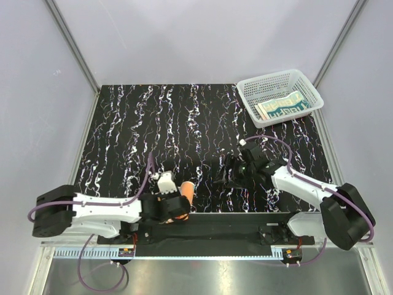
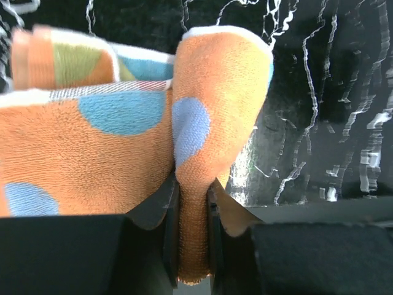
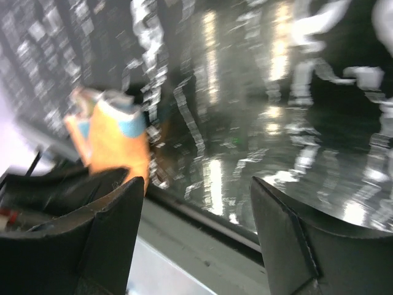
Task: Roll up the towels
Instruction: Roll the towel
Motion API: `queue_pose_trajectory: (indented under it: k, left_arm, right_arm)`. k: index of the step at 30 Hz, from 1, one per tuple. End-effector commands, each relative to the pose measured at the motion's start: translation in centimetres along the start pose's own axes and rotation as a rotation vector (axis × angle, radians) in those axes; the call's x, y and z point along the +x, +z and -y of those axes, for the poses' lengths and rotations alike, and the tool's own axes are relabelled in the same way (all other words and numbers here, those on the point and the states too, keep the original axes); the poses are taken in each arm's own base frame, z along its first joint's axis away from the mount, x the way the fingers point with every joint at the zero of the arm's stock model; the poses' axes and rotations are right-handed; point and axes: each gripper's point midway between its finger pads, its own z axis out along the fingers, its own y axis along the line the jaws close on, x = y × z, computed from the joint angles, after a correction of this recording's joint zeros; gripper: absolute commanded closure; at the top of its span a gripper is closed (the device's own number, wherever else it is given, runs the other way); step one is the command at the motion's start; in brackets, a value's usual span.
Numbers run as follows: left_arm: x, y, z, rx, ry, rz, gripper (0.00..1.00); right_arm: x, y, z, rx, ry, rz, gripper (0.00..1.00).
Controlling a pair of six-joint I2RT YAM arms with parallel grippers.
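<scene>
The orange towel (image 2: pixel 116 153), with blue dots and a green patch, is bunched into a partial roll at the near edge of the mat. My left gripper (image 2: pixel 193 187) is shut on a fold of it, the cloth pinched between both fingers. In the top view that towel (image 1: pixel 186 191) sits at my left gripper (image 1: pixel 178 204). My right gripper (image 3: pixel 196 190) is open and empty, to the right of the orange towel (image 3: pixel 116 144) and apart from it; in the top view this gripper (image 1: pixel 226 177) hangs over the mat. The cream lettered towel (image 1: pixel 284 106) lies folded in the basket.
A white mesh basket (image 1: pixel 270 77) stands at the far right corner of the black marbled mat (image 1: pixel 153 123). Grey walls enclose the table on three sides. A black rail (image 1: pixel 215 220) runs along the near edge between the arm bases.
</scene>
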Motion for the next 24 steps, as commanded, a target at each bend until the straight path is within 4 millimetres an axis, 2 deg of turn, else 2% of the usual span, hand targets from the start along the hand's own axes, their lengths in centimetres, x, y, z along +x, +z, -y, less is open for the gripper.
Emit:
queue_pose_trajectory:
  k: [1, 3, 4, 6, 7, 9, 10, 14, 17, 20, 24]
  left_arm:
    - [1.5, 0.3, 0.9, 0.143, -0.194, -0.054, 1.00]
    - [1.2, 0.1, 0.6, 0.179, -0.291, -0.049, 1.00]
    - [1.7, 0.6, -0.6, 0.177, -0.313, -0.051, 1.00]
    - [1.8, 0.2, -0.6, 0.215, -0.411, -0.071, 1.00]
    - [2.5, 0.7, -2.0, 0.197, -0.430, -0.082, 1.00]
    - [2.8, 0.5, -2.1, 0.213, -0.488, -0.095, 1.00]
    - [3.0, 0.6, -2.6, 0.204, -0.489, -0.094, 1.00]
    - [2.0, -0.1, -2.1, 0.209, -0.497, -0.062, 1.00]
    - [2.6, -0.3, -2.2, 0.212, -0.539, -0.086, 1.00]
    - [3.5, 0.1, -3.1, 0.201, -0.569, -0.109, 1.00]
    - [3.5, 0.1, -3.3, 0.207, -0.583, -0.103, 1.00]
  right_arm:
    - [1.0, -0.4, -5.4, -0.291, -0.093, -0.054, 0.23]
    - [1.9, 0.3, -6.4, -0.343, -0.108, -0.089, 0.23]
    - [2.7, 0.6, -6.8, -0.351, -0.120, -0.110, 0.23]
    - [3.3, 1.4, -7.5, -0.362, -0.126, -0.130, 0.23]
    - [3.5, 1.7, -7.6, -0.365, -0.128, -0.136, 0.23]
    - [4.3, 2.7, -8.1, -0.371, -0.141, -0.157, 0.23]
    - [4.6, 3.1, -8.2, -0.372, -0.145, -0.167, 0.23]
    - [5.9, 5.2, -8.4, -0.371, -0.172, -0.192, 0.23]
    - [6.8, 6.8, -9.2, -0.413, -0.202, -0.189, 0.23]
    - [8.1, 8.7, -9.0, -0.424, -0.200, -0.218, 0.24]
    - [9.5, 10.2, -9.5, -0.471, -0.201, -0.237, 0.26]
